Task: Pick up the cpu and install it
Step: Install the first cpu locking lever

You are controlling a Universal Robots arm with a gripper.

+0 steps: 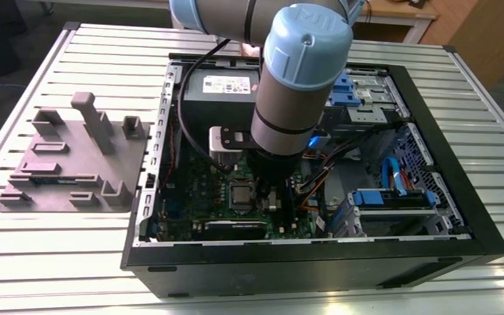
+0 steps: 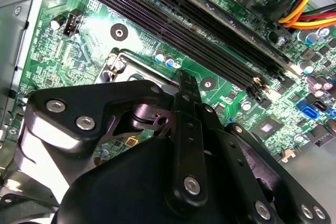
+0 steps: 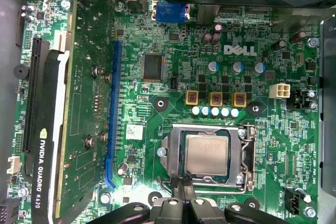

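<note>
On a slatted metal table [image 1: 50,262], the exterior view showed an open computer case [image 1: 484,236] lying on its side, with a grey moulded tray [image 1: 68,190] beside it toward the exterior view's left. The robot arm [image 1: 300,85] reached down into the case over the green motherboard [image 1: 195,213], its lower end close above the socket [image 1: 239,195].

Seen in the second wrist view, the gripper [image 2: 184,77] stood low over the board, its black fingers drawn together with nothing between them, their tip over a corner of the socket's metal frame. Black memory slots [image 2: 210,30] ran past it, with orange and yellow cables [image 2: 307,6] beyond.

The first wrist view showed the cpu [image 3: 206,153] lying flat in the socket, silvery top up, the metal frame around it. The closed fingertips hung at the frame's edge, just beside one corner of the cpu; whether they touched the frame could not be told. A graphics card [image 3: 44,145] and a blue expansion slot [image 3: 113,114] lay further off.
</note>
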